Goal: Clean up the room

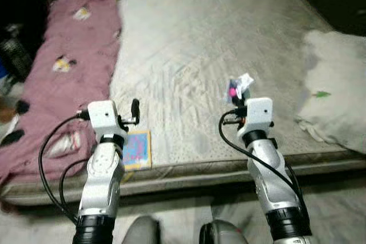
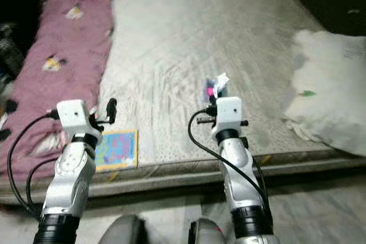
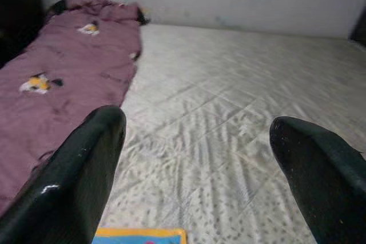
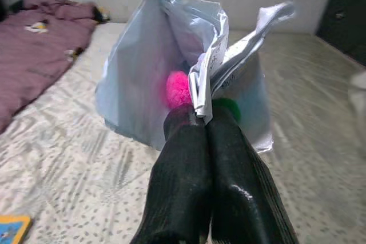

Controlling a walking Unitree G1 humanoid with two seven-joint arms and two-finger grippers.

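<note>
- Lying along the left side of the bed (image 1: 229,38), a pink blanket (image 1: 68,72) is bunched lengthwise against the mattress edge, reaching from the wall to the near corner; I judge it still wants folding or straightening as part of the tidy-up.
- Hovering over the near edge of the mattress, the left gripper (image 3: 200,158) has its fingers (image 3: 80,181) wide apart with nothing between them, so it looks free to take the next thing.
- Resting flat on the mattress at its near edge, just beside and below that gripper, is a small colourful book (image 1: 137,148) with a yellow border. In the left wrist view one corner of it peeps in beneath the fingers rather than between them, so the arm would have to drop and reach back toward the robot to take it.
- Held up above the middle of the bed, the right gripper (image 4: 203,121) has its fingers pressed together on a crumpled plastic bag (image 4: 171,67). They pinch its gathered paper-like top edge, and the bag stands beyond the fingertips with a pink thing and a green thing showing through. It is carried clear of the sheet, presumably to be taken away as litter.
- Sitting at the right side of the bed, well apart from both grippers, is a white pillow (image 1: 337,84), partly overhanging the edge.
</note>
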